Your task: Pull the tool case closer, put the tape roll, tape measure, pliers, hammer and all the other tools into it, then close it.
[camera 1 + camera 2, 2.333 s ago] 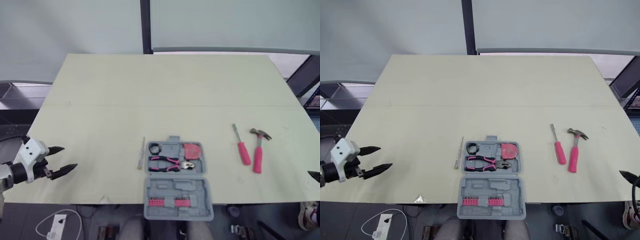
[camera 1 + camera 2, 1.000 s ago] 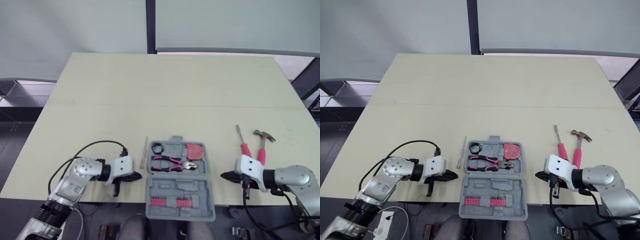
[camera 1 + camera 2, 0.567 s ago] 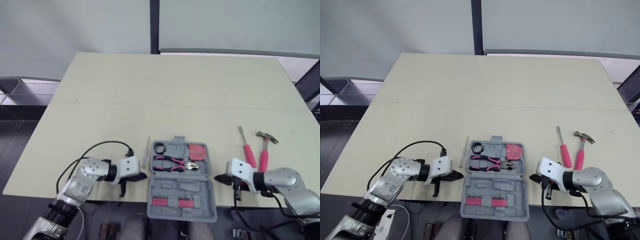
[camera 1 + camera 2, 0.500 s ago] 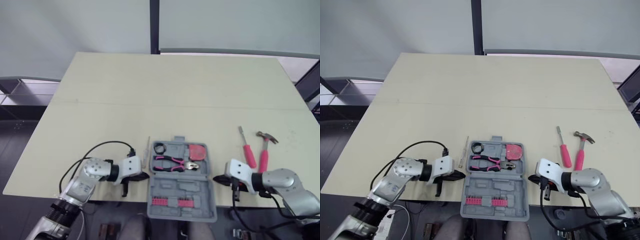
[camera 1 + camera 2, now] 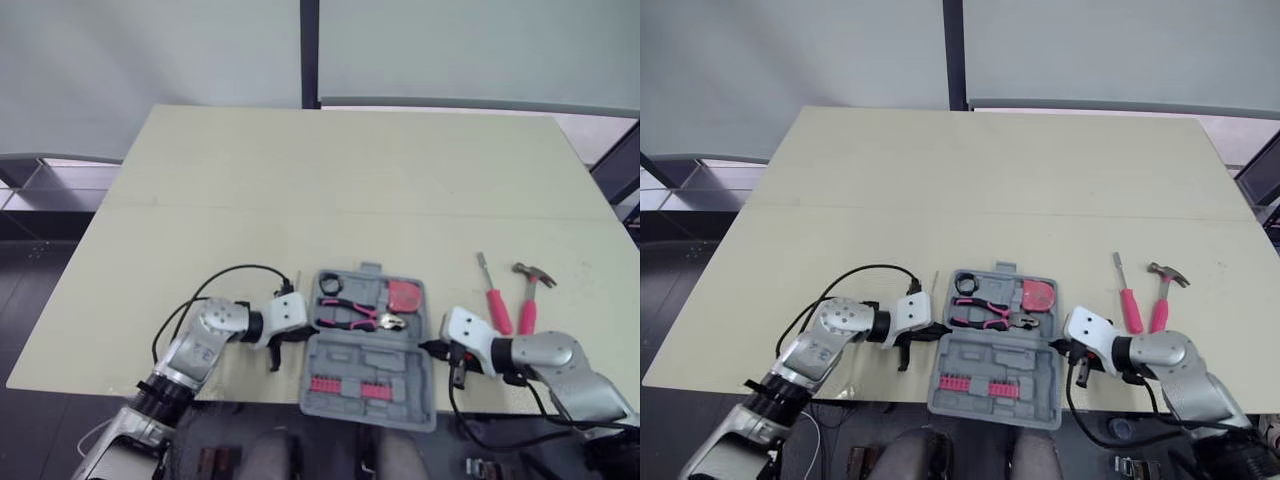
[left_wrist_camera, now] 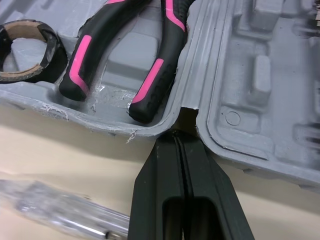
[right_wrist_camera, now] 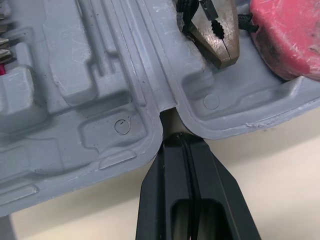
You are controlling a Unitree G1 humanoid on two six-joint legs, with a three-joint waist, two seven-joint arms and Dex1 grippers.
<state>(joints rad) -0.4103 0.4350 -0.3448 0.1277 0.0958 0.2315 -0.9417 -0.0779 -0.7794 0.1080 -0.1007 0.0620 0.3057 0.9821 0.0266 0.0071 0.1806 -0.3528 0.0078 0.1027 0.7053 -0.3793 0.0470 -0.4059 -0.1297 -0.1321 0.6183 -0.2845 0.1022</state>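
On table (image 5: 200, 180), tool case (image 5: 368, 356) has twisted askew.

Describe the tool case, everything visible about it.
The tool case is grey moulded plastic, lying open and askew at the near edge of the table, its near end overhanging. The far half holds a tape roll, pliers and a red tape measure; the near half a row of pink bits. The left gripper and right gripper, both shut, meet its hinge notches from either side.
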